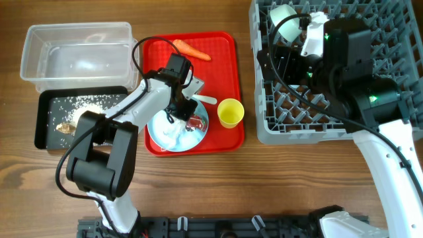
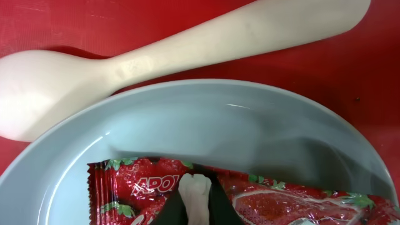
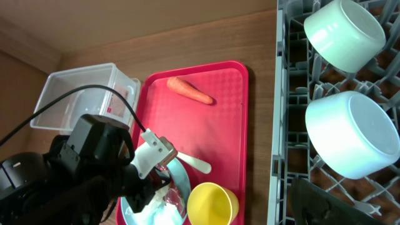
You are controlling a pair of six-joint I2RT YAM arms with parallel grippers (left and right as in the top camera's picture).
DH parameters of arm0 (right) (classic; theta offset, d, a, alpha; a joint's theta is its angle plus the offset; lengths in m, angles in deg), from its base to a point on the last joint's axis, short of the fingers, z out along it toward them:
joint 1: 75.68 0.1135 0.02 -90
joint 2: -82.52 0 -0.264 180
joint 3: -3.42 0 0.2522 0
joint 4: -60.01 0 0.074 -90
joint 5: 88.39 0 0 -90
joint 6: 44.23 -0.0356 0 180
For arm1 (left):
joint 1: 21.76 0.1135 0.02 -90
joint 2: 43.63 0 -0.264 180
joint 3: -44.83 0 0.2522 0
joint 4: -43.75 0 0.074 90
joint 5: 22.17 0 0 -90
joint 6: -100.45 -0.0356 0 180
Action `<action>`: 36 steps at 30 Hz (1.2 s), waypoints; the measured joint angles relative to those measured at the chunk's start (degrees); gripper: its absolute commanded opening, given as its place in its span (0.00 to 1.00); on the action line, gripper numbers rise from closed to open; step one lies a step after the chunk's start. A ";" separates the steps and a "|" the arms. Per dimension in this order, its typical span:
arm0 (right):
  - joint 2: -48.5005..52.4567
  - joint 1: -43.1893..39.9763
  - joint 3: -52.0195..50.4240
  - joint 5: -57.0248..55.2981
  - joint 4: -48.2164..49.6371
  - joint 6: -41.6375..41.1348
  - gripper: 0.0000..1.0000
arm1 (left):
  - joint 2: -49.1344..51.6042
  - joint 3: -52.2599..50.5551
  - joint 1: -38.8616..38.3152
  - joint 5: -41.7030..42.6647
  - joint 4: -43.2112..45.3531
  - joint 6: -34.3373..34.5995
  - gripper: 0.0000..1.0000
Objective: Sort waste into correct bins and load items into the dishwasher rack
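Note:
The red-and-white wrapper (image 1: pixel 195 122) (image 2: pixel 137 187) lies with crumpled white tissue (image 1: pixel 172 137) on the light-blue plate (image 1: pixel 158 140) (image 2: pixel 219 119) on the red tray. My left gripper (image 1: pixel 180 114) (image 2: pixel 195 187) is down on the plate with its fingers shut. The orange carrot (image 1: pixel 192 49) (image 3: pixel 189 90) and the yellow cup (image 1: pixel 230 112) (image 3: pixel 212 203) are on the red tray too. Two pale bowls (image 3: pixel 345 31) (image 3: pixel 359 134) stand in the grey rack (image 1: pixel 277 125). My right gripper (image 1: pixel 285 56) hovers over the rack, open and empty.
The clear tub (image 1: pixel 76 49) stands at the back left. In front of it is the black tray (image 1: pixel 49 119), holding white rice (image 1: pixel 89 106) and brown scraps (image 1: pixel 66 127). A white spoon (image 1: pixel 205 99) (image 2: pixel 125 69) lies on the red tray (image 1: pixel 218 63) beside the plate.

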 measured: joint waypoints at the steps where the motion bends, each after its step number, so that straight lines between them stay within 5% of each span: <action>1: 0.02 0.00 0.00 0.00 -0.13 0.00 0.94 | 0.00 0.07 0.00 0.00 -0.07 0.15 0.04; 9: 0.00 0.00 0.00 0.00 -0.24 0.00 0.94 | -2.16 4.59 2.32 -0.46 -3.43 7.98 0.04; 18: 0.00 0.00 0.00 0.00 -0.70 0.00 0.94 | -16.26 9.79 10.69 -0.85 -2.56 15.43 0.04; 28: 0.02 0.00 0.00 0.00 -0.83 0.00 0.94 | -17.75 10.03 25.90 -4.72 11.96 21.35 0.04; 30: 0.04 0.00 0.00 -0.02 -0.83 0.00 0.94 | -16.13 10.16 28.24 -5.18 17.29 21.73 0.22; 33: 0.33 0.00 0.00 -0.15 -0.87 0.00 0.95 | -12.55 10.19 30.16 -5.38 24.65 22.36 0.89; 36: 1.11 0.00 0.00 -0.17 -1.22 0.17 0.94 | -6.71 10.19 30.99 -5.40 30.64 22.40 1.00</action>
